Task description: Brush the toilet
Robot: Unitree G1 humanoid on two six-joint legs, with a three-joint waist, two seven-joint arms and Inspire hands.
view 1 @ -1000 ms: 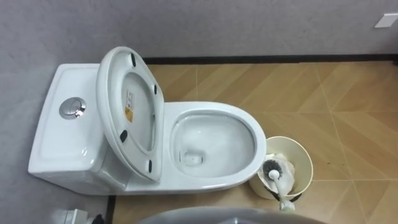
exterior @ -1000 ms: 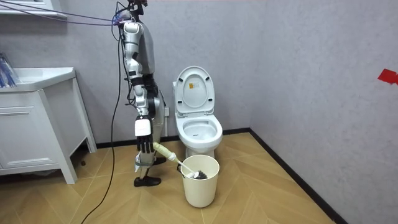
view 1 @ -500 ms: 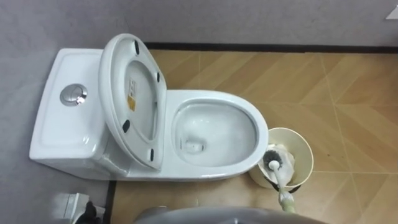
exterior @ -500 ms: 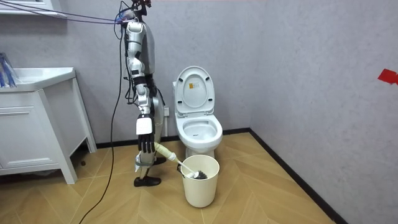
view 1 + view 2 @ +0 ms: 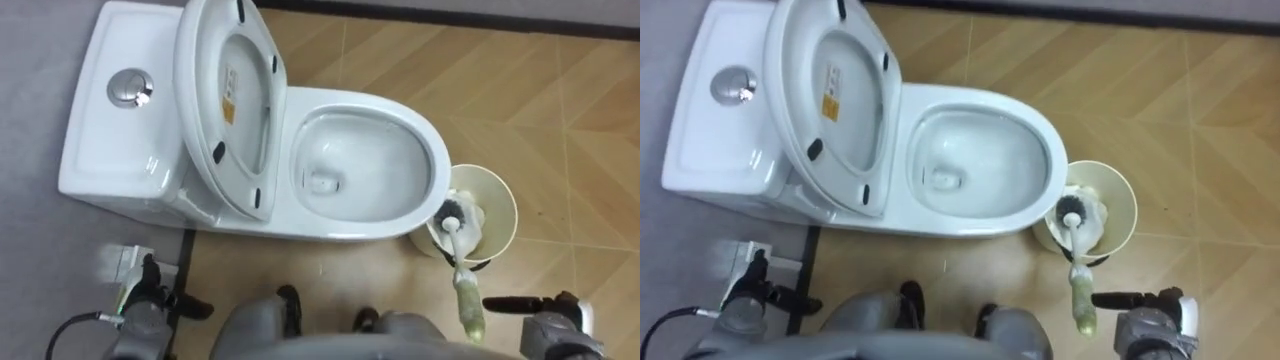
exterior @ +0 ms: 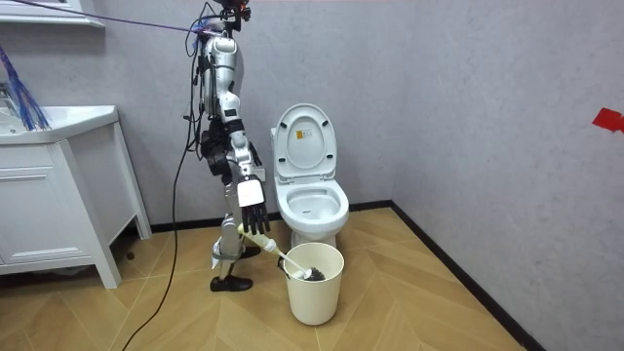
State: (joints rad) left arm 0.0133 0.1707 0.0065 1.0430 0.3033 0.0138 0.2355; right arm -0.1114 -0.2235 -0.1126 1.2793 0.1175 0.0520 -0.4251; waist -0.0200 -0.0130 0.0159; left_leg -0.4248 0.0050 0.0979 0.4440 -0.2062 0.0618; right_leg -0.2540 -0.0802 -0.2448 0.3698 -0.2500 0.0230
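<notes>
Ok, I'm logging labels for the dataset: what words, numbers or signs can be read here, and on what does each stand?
Sticker inside the raised toilet lid: white and orange, print too small to read.
Red patch on the wall: no lettering can be made out.
No other text is visible.

Toilet bowl (image 5: 372,222): glossy white ceramic, smooth
Seat lid (image 5: 215,75): shiny hard plastic
Flush button (image 5: 130,87): polished chrome metal
Floor (image 5: 560,110): wood-look boards, smooth, low sheen
Bin (image 5: 511,196): cream plastic, matt
Brush (image 5: 460,268): pale plastic handle, dark bristles
Wall (image 6: 468,117): grey, matt, faintly textured
</notes>
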